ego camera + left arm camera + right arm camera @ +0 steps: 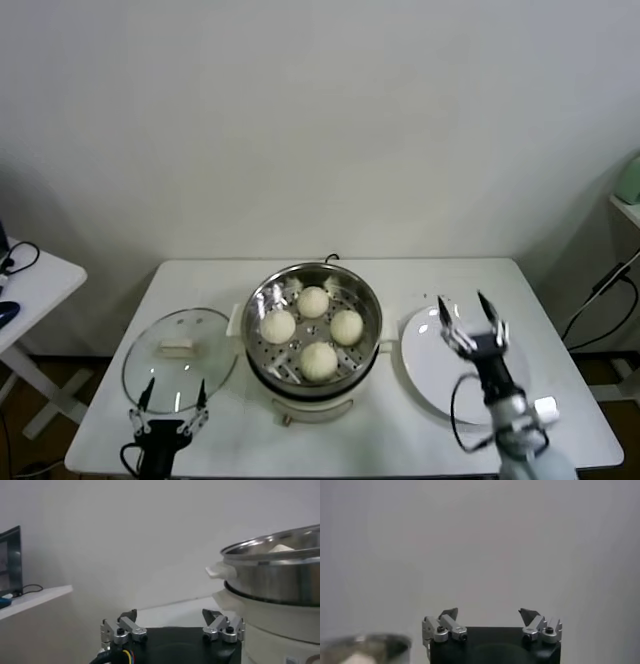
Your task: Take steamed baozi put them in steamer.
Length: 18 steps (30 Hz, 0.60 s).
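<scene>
All four baozi (312, 331) lie in the steamer (313, 290), at the center of the head view on the table (400, 275). The right gripper (467, 312) is released, its fingers spread wide above the plate (425, 372) at center right, holding nothing. The left gripper (172, 396), at lower left, is also released and empty, at the near edge of the glass lid (180, 355).

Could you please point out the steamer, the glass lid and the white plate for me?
steamer (368, 300), head view, on its shiny steel rim at the right side.
glass lid (215, 345), head view, on the clear glass beside its handle.
white plate (425, 362), head view, on its bare flat surface.
</scene>
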Each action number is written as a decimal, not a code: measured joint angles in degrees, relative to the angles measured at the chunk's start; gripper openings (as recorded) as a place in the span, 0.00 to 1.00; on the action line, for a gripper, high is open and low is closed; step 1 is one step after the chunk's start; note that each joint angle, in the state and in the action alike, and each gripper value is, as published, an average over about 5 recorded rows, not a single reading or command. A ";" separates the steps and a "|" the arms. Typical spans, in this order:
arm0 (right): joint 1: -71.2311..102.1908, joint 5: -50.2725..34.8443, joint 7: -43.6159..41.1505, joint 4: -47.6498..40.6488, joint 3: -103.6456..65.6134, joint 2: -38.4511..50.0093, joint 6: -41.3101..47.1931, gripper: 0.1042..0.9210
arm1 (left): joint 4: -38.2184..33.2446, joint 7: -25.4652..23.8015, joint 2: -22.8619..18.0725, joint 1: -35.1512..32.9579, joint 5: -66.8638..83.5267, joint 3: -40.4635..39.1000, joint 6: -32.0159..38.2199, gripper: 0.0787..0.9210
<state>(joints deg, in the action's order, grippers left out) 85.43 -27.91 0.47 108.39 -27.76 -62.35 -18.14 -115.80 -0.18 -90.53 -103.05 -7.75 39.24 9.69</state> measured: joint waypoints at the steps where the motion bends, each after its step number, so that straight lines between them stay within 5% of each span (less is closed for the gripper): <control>1: 2.32 0.54 0.02 -0.33 -0.40 -0.96 -1.73 0.88 | 0.00 0.00 0.00 -0.08 -0.03 -0.10 0.14 0.88; 18: 19.41 6.98 1.42 -4.25 1.89 -8.66 -16.88 0.88 | -0.33 0.22 0.18 -0.98 -0.12 -0.76 0.97 0.88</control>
<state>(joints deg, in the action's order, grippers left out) 104.83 -20.94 1.89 104.15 -25.86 -71.01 -35.01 -116.13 0.04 -90.35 -104.03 -7.88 38.48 10.66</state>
